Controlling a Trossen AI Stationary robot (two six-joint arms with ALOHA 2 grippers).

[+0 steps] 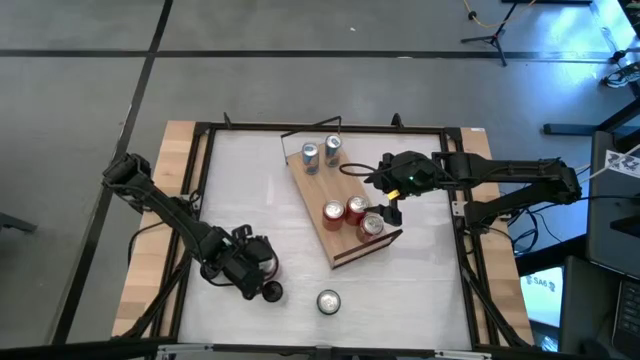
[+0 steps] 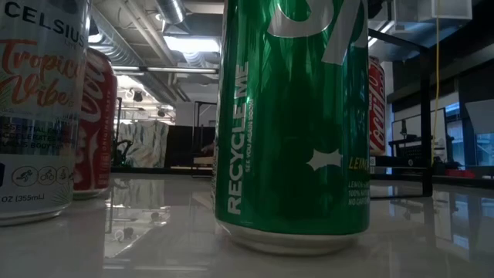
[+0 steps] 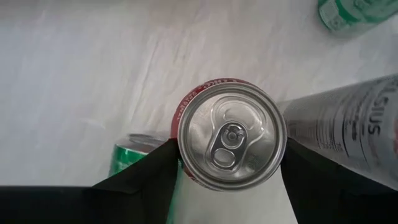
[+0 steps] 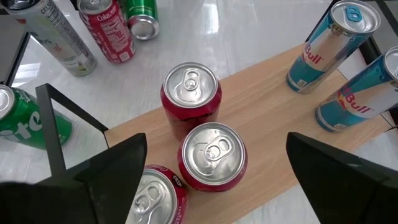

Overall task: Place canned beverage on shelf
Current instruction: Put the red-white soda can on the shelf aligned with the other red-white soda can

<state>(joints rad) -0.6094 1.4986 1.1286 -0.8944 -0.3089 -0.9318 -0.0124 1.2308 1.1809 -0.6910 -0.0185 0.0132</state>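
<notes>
The shelf point(image 1: 345, 240), a light-wood board, lies slantwise at the table's middle right. On it stand three red cans point(image 1: 356, 208) and two blue cans point(image 1: 320, 154). My right gripper point(image 1: 390, 212) hovers open above the red cans point(image 4: 213, 155), touching none. Near the table's front left, my left gripper point(image 1: 262, 283) points steeply down, shut on a red can point(image 3: 231, 138) that stands upright. A green can point(image 1: 328, 301) stands on the table to the right of it. My left gripper pinches the red can's side wall just below its top rim point(image 3: 180, 152) between its two fingers, one on each opposite side. The fingers come from above, slanting down. The can is upright; its base is hidden by its own top.
Close around the held can stand a white can point(image 3: 348, 130) and a green can, and another green can lies on its side. The low view is filled by a green can point(image 2: 293, 123), a white can point(image 2: 35, 108) and red cans behind. A black frame point(image 1: 200, 180) rims the table.
</notes>
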